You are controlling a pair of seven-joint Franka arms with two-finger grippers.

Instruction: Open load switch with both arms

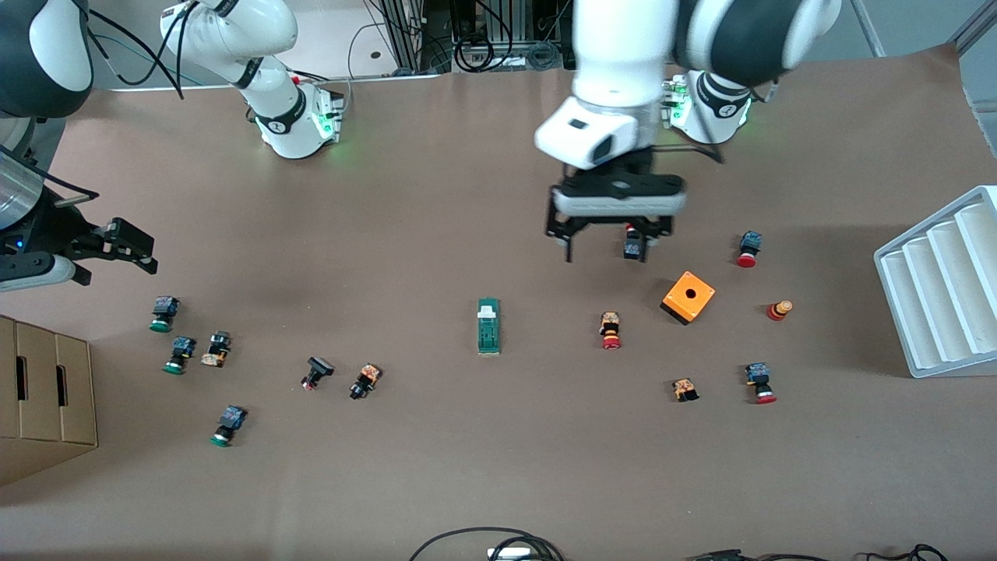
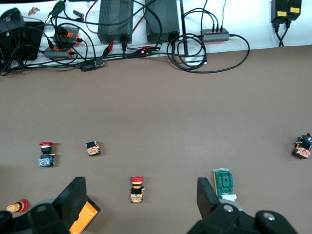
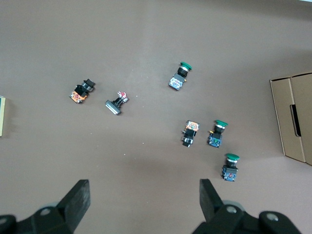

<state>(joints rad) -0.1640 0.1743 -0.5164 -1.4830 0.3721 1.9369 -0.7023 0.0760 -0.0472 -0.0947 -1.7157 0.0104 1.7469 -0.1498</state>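
The load switch (image 1: 488, 326) lies flat near the middle of the table (image 1: 436, 467), its white piece at the end toward the robots' bases, with nothing touching it. The left gripper (image 1: 606, 251) hangs released in the air, fingers spread wide, over the bare table just beside a small push button and near the orange box (image 1: 688, 297); it holds nothing. The left wrist view shows the same spread fingers (image 2: 73, 195) from above, with the load switch (image 2: 225, 183) partly hidden by one of them and the orange box (image 2: 84, 218) peeking out by the other; between them stands a red-capped button (image 2: 137, 188). That view also takes in cables and black power units (image 2: 115, 19) along the table's edge, which the front view shows only in part. The right gripper (image 1: 117, 249) waits, empty and wide apart, over the table edge at the right arm's end, near a cardboard box (image 1: 43, 397). Its wrist view shows the open fingers (image 3: 78, 197) over a group of green-capped buttons (image 3: 217, 132) and the cardboard box's corner (image 3: 292, 117); a thin sliver at that picture's edge may be the load switch, but I cannot tell. Only the front view shows the white ridged tray (image 1: 938, 288) at the left arm's end of the table.
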